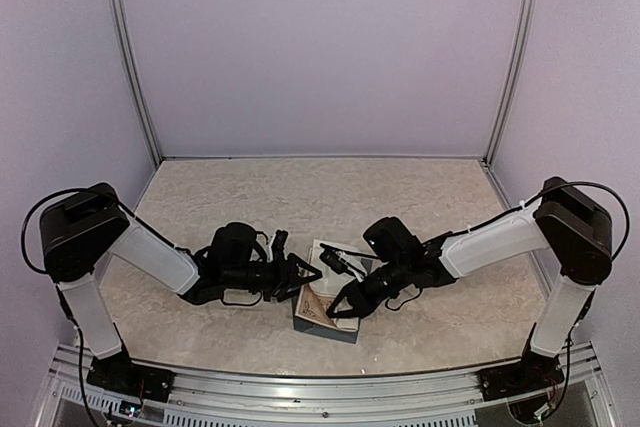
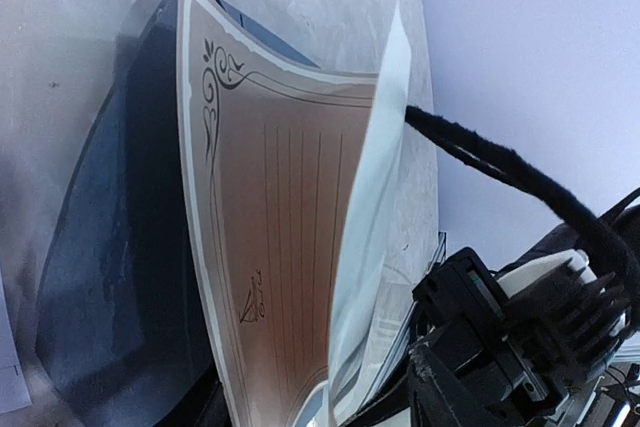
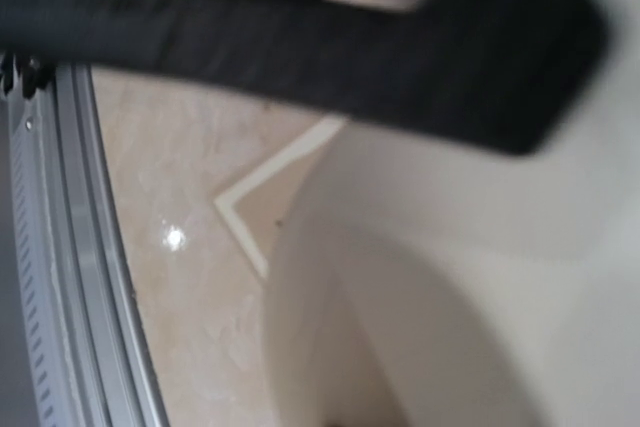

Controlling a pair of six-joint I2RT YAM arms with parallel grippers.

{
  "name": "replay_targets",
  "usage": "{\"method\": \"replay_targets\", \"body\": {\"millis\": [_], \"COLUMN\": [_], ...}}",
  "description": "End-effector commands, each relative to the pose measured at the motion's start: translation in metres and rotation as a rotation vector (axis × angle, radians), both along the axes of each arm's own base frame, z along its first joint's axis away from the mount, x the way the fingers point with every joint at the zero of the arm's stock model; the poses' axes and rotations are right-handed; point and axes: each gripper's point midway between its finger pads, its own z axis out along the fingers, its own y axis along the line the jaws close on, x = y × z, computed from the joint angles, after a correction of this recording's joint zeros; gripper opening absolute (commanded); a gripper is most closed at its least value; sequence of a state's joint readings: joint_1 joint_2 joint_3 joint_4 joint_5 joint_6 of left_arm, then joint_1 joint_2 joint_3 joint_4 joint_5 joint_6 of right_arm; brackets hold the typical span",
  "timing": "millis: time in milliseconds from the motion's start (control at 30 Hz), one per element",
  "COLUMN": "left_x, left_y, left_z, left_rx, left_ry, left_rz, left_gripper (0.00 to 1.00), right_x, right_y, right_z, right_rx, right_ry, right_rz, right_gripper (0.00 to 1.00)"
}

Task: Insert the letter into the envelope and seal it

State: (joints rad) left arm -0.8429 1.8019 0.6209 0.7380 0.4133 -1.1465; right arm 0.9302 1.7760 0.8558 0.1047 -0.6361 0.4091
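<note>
So starting on the left: the left gripper (image 1: 303, 275) is down low right at the left edge of the paperwork. Its jaws are part open, but honestly I can't tell whether it's got anything, since its own camera shows only a bit of the fingers. The envelope (image 2: 110, 247) lies flat on the table (image 1: 200, 207), front and centre between the two arms and mostly under the letter (image 2: 280, 247). The letter isn't in yet; it's lifted and bowed up off the envelope, with one side curling over. On the right, the right gripper (image 1: 345, 304) is clamped fully closed and looks like it's pinching the near edge of the letter, though its own view is a blurry mess. My guess is we're mid-insertion. What'd help is the left side pinning the envelope and keeping the mouth open, while the right flattens that curl and feeds the leading edge in low and square so a corner doesn't snag.
</note>
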Motion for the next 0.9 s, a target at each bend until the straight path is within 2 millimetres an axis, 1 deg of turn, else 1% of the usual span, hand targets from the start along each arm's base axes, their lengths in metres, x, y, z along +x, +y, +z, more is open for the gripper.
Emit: {"method": "replay_targets", "body": {"millis": [0, 100, 200, 233, 400, 700, 867], "left_x": [0.002, 0.001, 0.000, 0.000, -0.001, -0.003, -0.004], "left_y": [-0.008, -0.009, -0.010, -0.010, -0.011, -0.011, -0.012], "left_z": [-0.002, -0.006, -0.009, -0.010, -0.013, -0.015, -0.017], "left_rx": [0.021, 0.041, 0.066, 0.076, 0.110, 0.112, 0.111], "left_ry": [-0.009, -0.007, -0.008, -0.008, -0.017, -0.008, -0.003], "left_rz": [-0.024, -0.032, -0.037, -0.038, -0.042, -0.042, -0.045], "left_gripper": [0.49, 0.45, 0.34, 0.32, 0.31, 0.31, 0.29], "right_x": [-0.011, -0.010, -0.007, -0.006, 0.002, 0.013, 0.014], "right_y": [0.006, 0.007, 0.008, 0.009, 0.009, 0.010, 0.010], "right_z": [-0.009, -0.008, -0.006, -0.006, -0.007, -0.010, -0.008], "right_rx": [-0.027, -0.027, -0.026, -0.029, -0.051, -0.086, -0.092], "right_ry": [0.009, 0.005, -0.004, -0.006, -0.004, 0.019, 0.027], "right_rz": [0.047, 0.045, 0.037, 0.031, -0.022, -0.105, -0.108], "right_gripper": [0.00, 0.00, 0.00, 0.00, 0.00, 0.00, 0.00]}}
